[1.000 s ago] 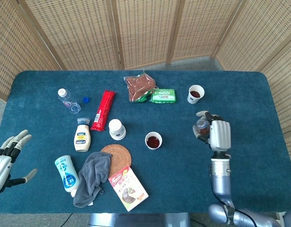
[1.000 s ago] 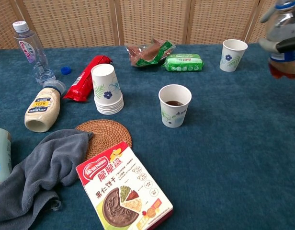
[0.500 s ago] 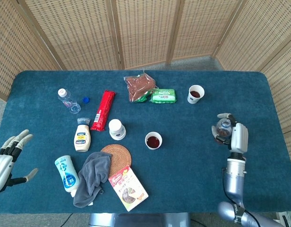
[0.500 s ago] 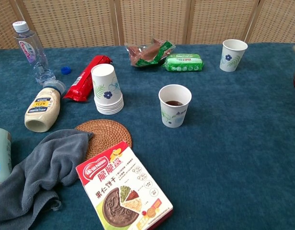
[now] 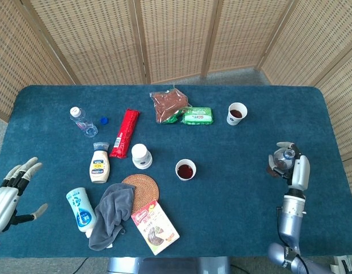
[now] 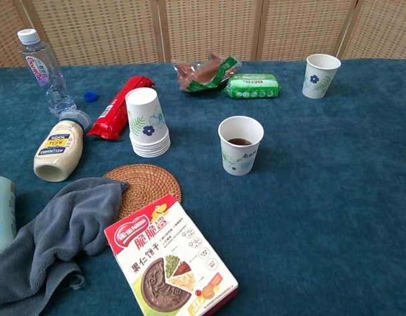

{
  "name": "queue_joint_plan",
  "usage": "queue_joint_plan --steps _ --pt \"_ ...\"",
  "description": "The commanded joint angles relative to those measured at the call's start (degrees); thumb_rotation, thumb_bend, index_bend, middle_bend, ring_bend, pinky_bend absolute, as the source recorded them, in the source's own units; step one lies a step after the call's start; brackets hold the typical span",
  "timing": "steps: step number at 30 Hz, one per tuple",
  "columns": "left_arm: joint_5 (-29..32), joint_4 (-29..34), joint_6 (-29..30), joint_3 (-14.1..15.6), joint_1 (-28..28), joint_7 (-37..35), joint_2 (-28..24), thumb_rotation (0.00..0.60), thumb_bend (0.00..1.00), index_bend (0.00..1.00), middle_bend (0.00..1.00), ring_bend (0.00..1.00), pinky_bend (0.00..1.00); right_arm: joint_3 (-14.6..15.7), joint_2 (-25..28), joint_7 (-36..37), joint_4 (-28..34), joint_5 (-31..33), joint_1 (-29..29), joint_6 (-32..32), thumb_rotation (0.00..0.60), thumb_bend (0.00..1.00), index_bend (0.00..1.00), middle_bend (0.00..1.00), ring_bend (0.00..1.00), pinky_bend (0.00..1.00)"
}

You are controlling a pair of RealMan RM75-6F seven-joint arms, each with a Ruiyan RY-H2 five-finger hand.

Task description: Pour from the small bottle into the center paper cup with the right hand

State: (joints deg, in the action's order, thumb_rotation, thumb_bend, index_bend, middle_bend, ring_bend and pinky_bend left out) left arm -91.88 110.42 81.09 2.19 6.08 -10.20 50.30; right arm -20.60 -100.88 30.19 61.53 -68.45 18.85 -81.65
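The center paper cup stands upright mid-table with dark liquid inside. My right hand is far to its right near the table's right edge, gripping the small bottle, which holds dark liquid; both are outside the chest view. My left hand hovers at the table's left front corner with fingers spread and nothing in it.
Another paper cup with dark liquid stands at the back right. A cup stack, mayonnaise bottle, red packet, water bottle, coaster, grey cloth, biscuit box and snack bags fill the left and back.
My right hand has carried the small bottle further right and away from the center cup, leaving the chest view entirely. The left hand has barely moved.
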Motion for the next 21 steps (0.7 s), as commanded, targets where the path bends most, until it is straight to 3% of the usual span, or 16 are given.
queue_joint_plan --steps 1,5,21 --pt "0.1 0.0 -0.1 0.0 0.1 0.0 0.0 0.600 0.32 0.00 0.00 0.00 0.00 0.2 -1.6 2.4 -3.7 -0.4 0.1 1.5 0.600 0.48 0.41 0.60 0.47 0.69" --pt "0.6 0.0 -0.4 -0.2 0.3 0.3 0.2 0.600 0.32 0.00 0.00 0.00 0.00 0.5 -3.0 4.8 -7.8 -0.7 0.2 3.1 0.600 0.48 0.41 0.59 0.46 0.62" --pt "1.5 0.6 -1.8 -0.1 0.8 2.5 0.8 0.600 0.32 0.00 0.00 0.00 0.00 -0.4 -6.3 11.1 -16.5 -0.8 0.6 6.3 0.600 0.48 0.41 0.59 0.46 0.62"
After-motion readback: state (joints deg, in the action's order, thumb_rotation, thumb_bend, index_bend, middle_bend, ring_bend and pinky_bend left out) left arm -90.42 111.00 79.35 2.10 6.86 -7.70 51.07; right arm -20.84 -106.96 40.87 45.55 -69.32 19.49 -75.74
